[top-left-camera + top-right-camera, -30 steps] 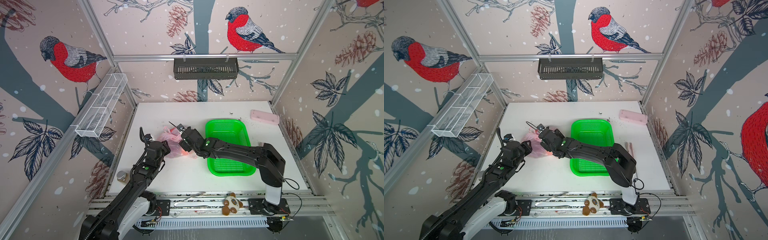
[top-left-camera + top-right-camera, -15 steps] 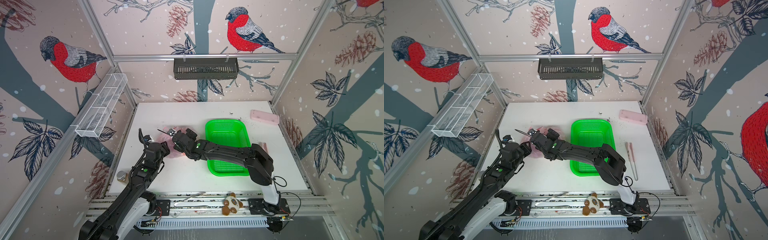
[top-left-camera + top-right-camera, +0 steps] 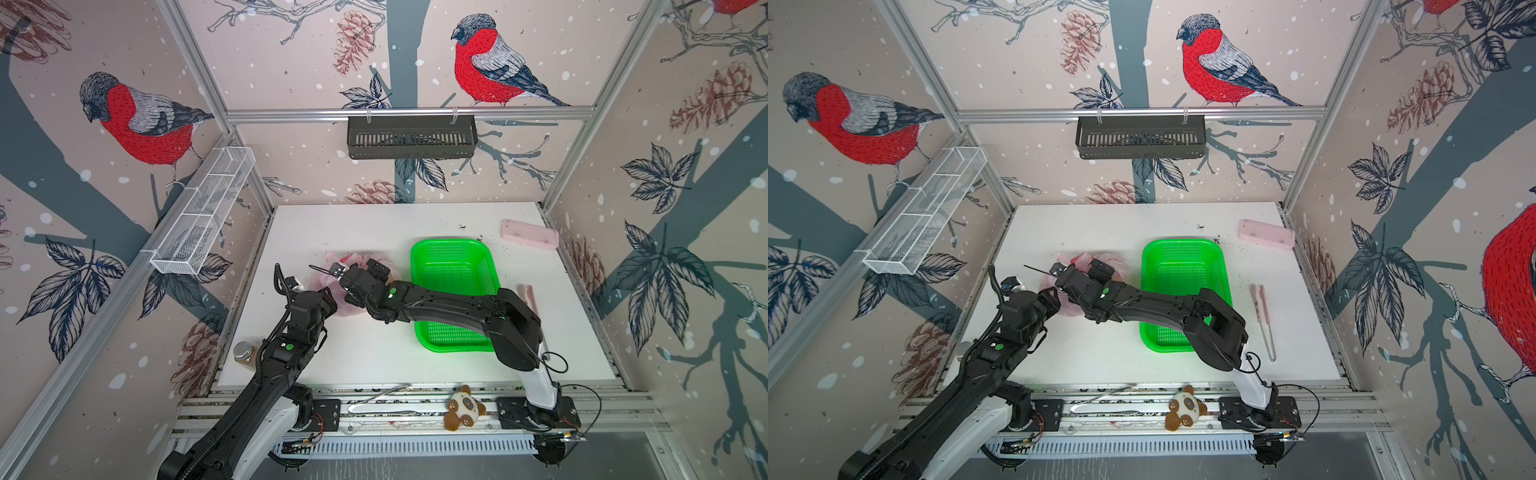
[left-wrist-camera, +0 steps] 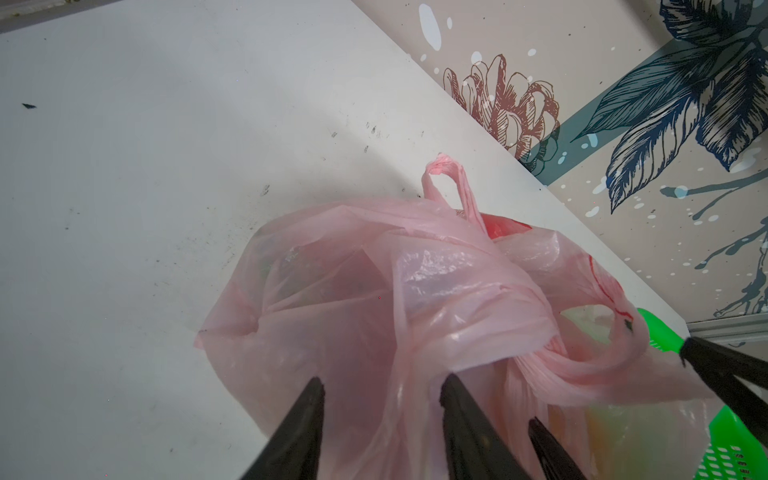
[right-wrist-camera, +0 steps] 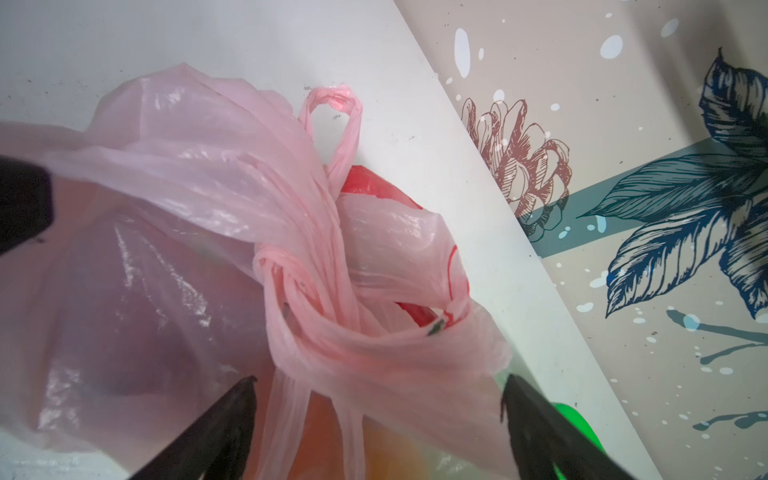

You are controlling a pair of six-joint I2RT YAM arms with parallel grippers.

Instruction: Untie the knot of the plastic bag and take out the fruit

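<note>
One bag [image 4: 332, 291] rests on the table [image 3: 374, 357] just beside the green basket [image 3: 453, 270]; its knot [image 5: 291, 291] is tied, and fruit [image 5: 386, 453] sits inside — an orange blur through the film. The right gripper [image 5: 378, 386] is spread wide, tips just short of the knot. The left gripper [image 4: 380, 384] stands half apart with film between — grip indeterminate.

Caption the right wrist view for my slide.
Open right hand poised at the tied knot of the pink plastic bag on the white table.
</note>
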